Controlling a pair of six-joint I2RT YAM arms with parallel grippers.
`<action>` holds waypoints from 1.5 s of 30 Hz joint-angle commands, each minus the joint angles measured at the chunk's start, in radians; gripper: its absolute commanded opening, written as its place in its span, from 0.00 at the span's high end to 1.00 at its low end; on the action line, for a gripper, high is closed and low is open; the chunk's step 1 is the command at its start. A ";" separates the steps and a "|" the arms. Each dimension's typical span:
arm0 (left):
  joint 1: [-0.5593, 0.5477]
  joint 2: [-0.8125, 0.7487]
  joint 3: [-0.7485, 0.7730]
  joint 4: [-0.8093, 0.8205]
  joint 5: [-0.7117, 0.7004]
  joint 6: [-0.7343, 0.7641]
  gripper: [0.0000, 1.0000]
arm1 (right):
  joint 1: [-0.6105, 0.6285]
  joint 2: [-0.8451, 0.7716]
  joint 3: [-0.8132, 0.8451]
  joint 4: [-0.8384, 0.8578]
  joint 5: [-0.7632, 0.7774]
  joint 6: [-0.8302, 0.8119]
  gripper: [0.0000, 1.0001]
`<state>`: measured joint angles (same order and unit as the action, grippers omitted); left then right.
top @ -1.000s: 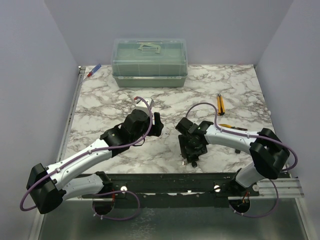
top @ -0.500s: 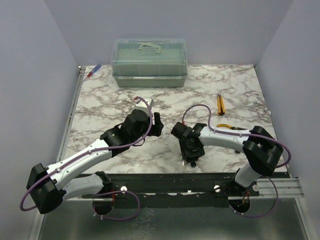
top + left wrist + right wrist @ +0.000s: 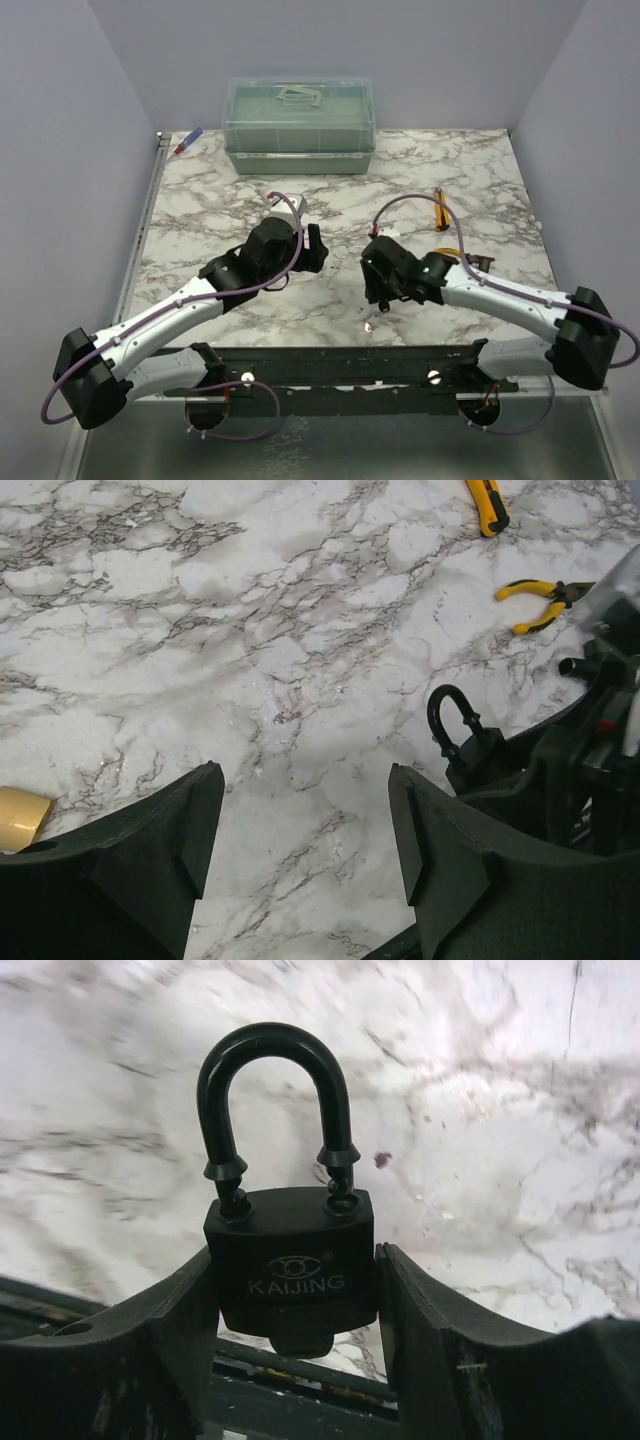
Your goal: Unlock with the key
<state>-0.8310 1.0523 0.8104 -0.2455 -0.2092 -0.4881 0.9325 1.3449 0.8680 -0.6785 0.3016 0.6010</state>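
Note:
My right gripper [image 3: 295, 1260] is shut on the body of a black padlock [image 3: 290, 1255] marked KAIJING, with its looped shackle pointing away from the wrist. A short dark stub sticks out under the lock body; I cannot tell if it is the key. In the top view the right gripper [image 3: 380, 293] is near the table's front middle. A tiny pale speck [image 3: 368, 325] lies just in front of it, too small to name. My left gripper [image 3: 300, 830] is open and empty over bare marble, just left of the padlock shackle [image 3: 447, 720]. The left gripper also shows in the top view [image 3: 316, 250].
A clear green lidded box [image 3: 300, 125] stands at the back. A yellow box cutter [image 3: 440, 208] and yellow-handled pliers [image 3: 535, 592] lie to the right. A tape roll [image 3: 18, 818] lies left of the left gripper. A pen [image 3: 188, 140] lies at the back left corner.
The right arm has risen a little and turned its gripper with the padlock, which now sits slightly farther from the front edge. The left arm has not moved.

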 commanded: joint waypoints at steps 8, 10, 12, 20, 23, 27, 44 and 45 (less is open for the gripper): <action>0.038 -0.052 0.038 0.074 0.287 -0.041 0.19 | 0.005 -0.371 -0.131 0.396 -0.285 -0.289 0.99; 0.041 -0.051 0.045 0.092 0.332 -0.051 0.19 | 0.005 -0.391 -0.137 0.414 -0.326 -0.309 1.00; 0.042 -0.050 0.046 0.112 0.369 -0.060 0.19 | 0.005 -0.401 -0.139 0.425 -0.346 -0.318 0.99; 0.041 0.003 0.025 0.203 0.506 -0.095 0.19 | 0.005 -0.419 -0.131 0.448 -0.383 -0.329 0.99; 0.041 0.034 0.027 0.206 0.523 -0.098 0.22 | 0.005 -0.438 -0.131 0.455 -0.391 -0.335 0.99; 0.041 0.050 0.010 0.219 0.537 -0.091 0.29 | 0.005 -0.476 -0.133 0.467 -0.389 -0.333 0.99; 0.041 0.167 0.108 -0.023 0.236 -0.196 0.41 | 0.005 -0.530 -0.137 0.448 -0.358 -0.376 0.99; 0.042 0.176 0.121 -0.032 0.249 -0.207 0.41 | 0.005 -0.520 -0.136 0.445 -0.354 -0.382 0.99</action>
<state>-0.7937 1.1942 0.8600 -0.1741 0.1291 -0.6380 0.9325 0.8337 0.7143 -0.3058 -0.0612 0.2501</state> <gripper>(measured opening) 0.593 0.585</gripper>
